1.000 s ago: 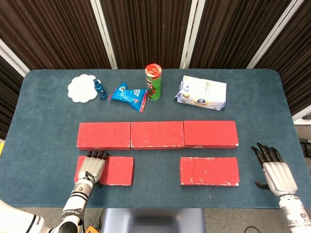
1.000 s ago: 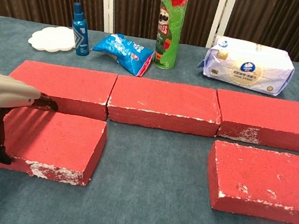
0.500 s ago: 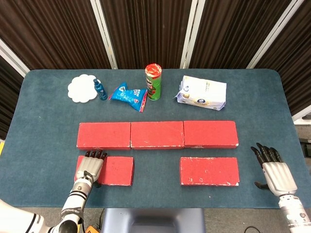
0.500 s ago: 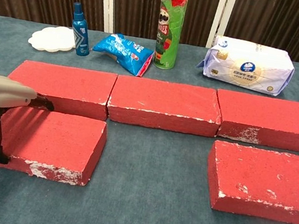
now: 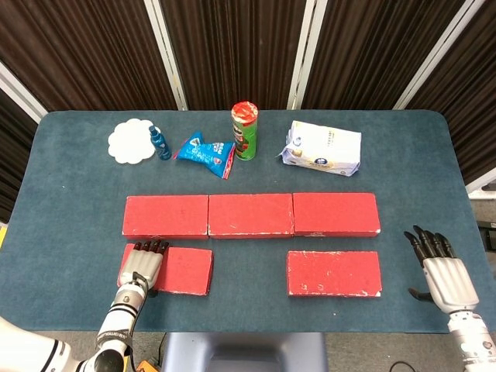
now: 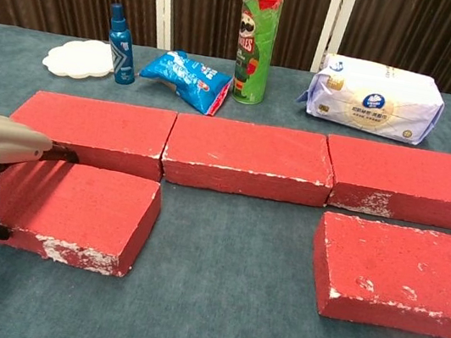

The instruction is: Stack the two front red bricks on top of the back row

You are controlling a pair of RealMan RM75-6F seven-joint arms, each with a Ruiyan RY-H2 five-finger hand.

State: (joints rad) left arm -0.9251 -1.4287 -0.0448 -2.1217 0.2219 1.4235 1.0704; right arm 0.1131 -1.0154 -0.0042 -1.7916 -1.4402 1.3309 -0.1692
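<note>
Head view shows five red bricks on the blue bench point(image 5: 70, 201): three in the back row point(image 5: 251, 215), laid end to end and touching, and two in front of it. The front left brick point(image 5: 182, 270) lies just before the left end of the row; the front right brick point(image 5: 334, 273) lies before the right end, with a gap between the two.

Left hand point(image 5: 144, 263) grips the left end of the front left brick, fingers point(image 5: 152, 248) over the top face and reaching its back edge. Chest view shows the thumb down the near side face, and the brick sits slightly askew.

Right hand point(image 5: 443, 273) hovers apart from the front right brick, near the right bench edge, holding nothing, fingers straight and a little spread.

Along the back of the bench stand one white coaster point(image 5: 130, 141), one blue bottle point(image 5: 160, 144), one blue snack bag point(image 5: 206, 153), one green tube can point(image 5: 244, 131) and one white tissue pack point(image 5: 322, 148).
</note>
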